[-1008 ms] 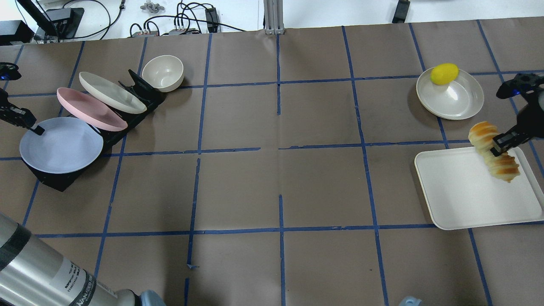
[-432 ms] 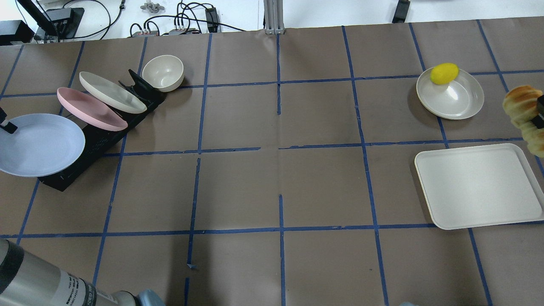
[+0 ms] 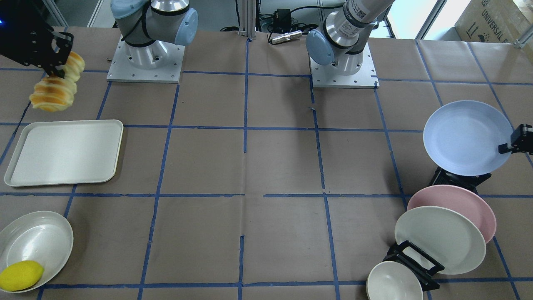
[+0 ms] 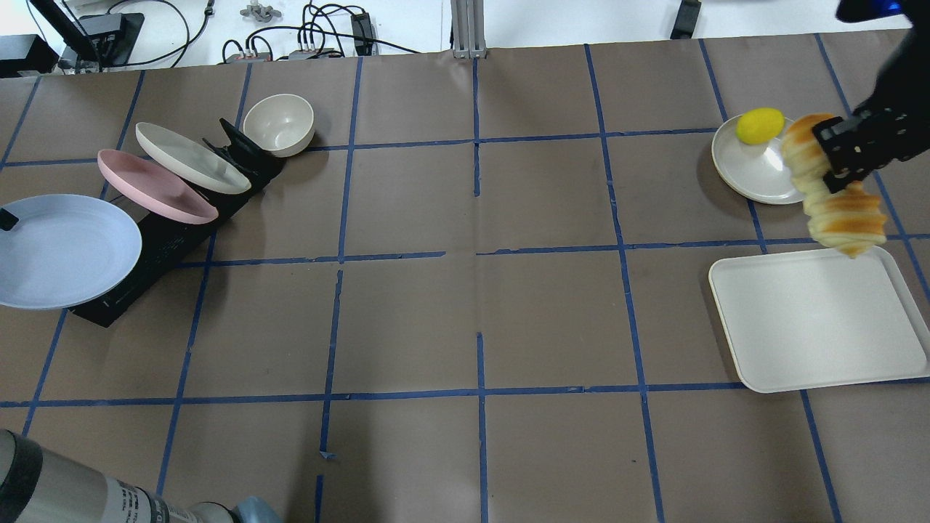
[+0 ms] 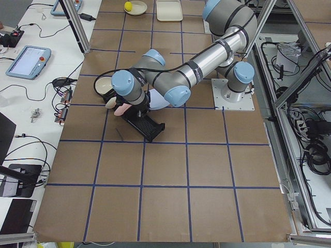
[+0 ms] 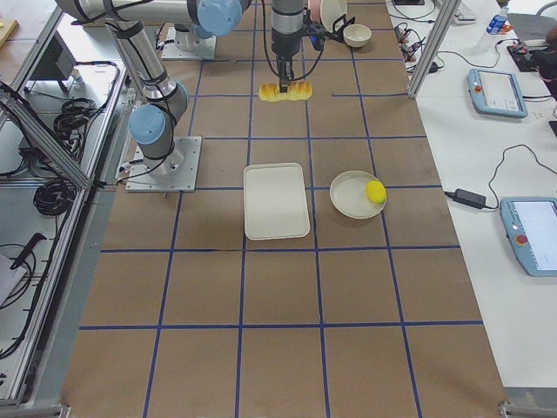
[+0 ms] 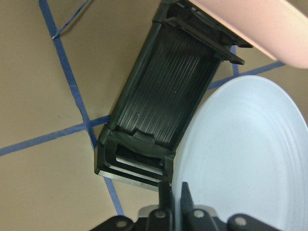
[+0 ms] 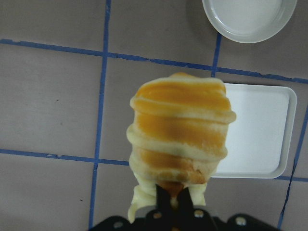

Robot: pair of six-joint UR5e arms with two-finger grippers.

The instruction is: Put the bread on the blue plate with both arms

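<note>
Step in hand, as I judge it: transport. Each arm has its object, and the 2 are at opposite ends of the table.

Right gripper (image 4: 828, 160): jaws pinched on the bread (image 4: 846, 214) near its middle. The loaf hangs in the air, tilted, above bare table, on the cream tray's side toward the table's middle. It touches neither the tray nor the dish that carries the lemon.

Left gripper (image 7: 175, 197): both fingers closed on the rim of the blue plate (image 3: 464, 137) – a thin edge grip. The plate is held tilted over the end of the black rack (image 4: 174, 240), just beside the pink plate (image 4: 152, 185). It is clear of the rack.

Progress: bread and plate are well apart, so nothing is placed yet.

Next move, as a judgement:
- The left arm needs to bring the plate toward the centre, bringing it level. A rim pinch gives little margin against tilt.
- The right arm needs to carry the bread across, centre it above the plate and lower it close before the jaws part.
- The loaf is about as long as the plate is wide – an off-centre release could let it roll off or tip the plate.
</note>
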